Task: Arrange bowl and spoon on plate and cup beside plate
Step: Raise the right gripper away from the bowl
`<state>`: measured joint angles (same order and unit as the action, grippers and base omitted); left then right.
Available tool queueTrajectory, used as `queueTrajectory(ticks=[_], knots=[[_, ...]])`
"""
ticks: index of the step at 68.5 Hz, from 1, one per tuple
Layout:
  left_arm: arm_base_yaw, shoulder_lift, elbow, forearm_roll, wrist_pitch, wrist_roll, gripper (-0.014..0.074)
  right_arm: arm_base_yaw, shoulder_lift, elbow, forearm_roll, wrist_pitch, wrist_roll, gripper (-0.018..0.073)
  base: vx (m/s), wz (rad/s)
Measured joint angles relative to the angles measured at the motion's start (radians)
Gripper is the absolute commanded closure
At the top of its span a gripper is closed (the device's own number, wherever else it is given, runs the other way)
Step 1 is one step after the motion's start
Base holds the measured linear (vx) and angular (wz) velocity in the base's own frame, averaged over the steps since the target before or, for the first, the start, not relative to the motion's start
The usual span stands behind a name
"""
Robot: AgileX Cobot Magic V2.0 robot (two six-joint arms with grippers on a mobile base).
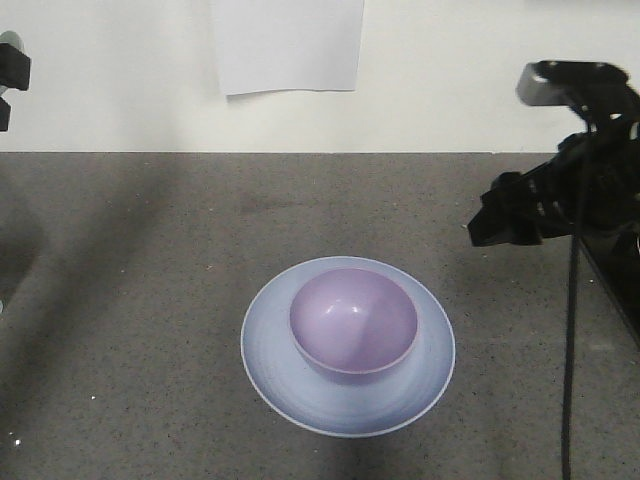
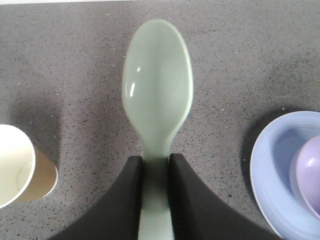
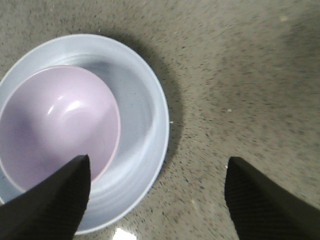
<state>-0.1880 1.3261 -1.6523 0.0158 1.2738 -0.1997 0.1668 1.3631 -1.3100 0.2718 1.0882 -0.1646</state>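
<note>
Bowl [image 1: 353,320] of lavender-purple plastic sits upright on the plate [image 1: 270,365], set a little toward the plate's far side, so a wider band of pale bluish rim shows on the near side. Its inside is smooth and glossy, with a soft highlight. The plate lies flat near the middle of the dark speckled grey surface [image 1: 120,300].

The spoon [image 2: 157,95] is off the plate. The left hand [image 2: 156,159] holds it, its two black fingers closed narrowly on either side of the mint-green handle. The oval scoop points away from the hand, hollow side toward the wrist camera, over bare surface. In that view the spoon lies between the cup and the plate, well apart from both.

The cup [image 2: 20,172] shows at the left edge of the left wrist view, with its white inside and rolled rim facing the camera and a strip of plain brown wall behind. It rests on the surface, but the frame cuts it off and I cannot tell whether it stands fully upright.

The right hand [image 3: 157,159] is spread wide and holds nothing. One dark finger overlaps the near edge of the bowl and plate in its wrist view, and the other is over bare surface. From the front it hangs to the right of the plate, with a grey camera [image 1: 555,85] above it and a black cable [image 1: 570,350] trailing down.

A white sheet of paper [image 1: 288,45] is fixed to the pale wall behind.
</note>
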Motion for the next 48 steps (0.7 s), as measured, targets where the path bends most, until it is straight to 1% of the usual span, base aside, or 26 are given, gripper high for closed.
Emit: queueTrajectory(ticks=[7,21,48], knots=[[0.000,0.000,0.000,0.000,0.000,0.000,0.0603,-0.015,-0.082,0.000,-0.035,0.018,0.017,0.0014,0.00,0.00],[0.000,0.000,0.000,0.000,0.000,0.000,0.0603,-0.016,-0.209,0.000,-0.102,0.036,0.060,0.0014,0.00,0.00],[0.000,0.000,0.000,0.000,0.000,0.000,0.0603,-0.016,-0.229,0.000,-0.122,0.036,0.063,0.0014,0.00,0.00]])
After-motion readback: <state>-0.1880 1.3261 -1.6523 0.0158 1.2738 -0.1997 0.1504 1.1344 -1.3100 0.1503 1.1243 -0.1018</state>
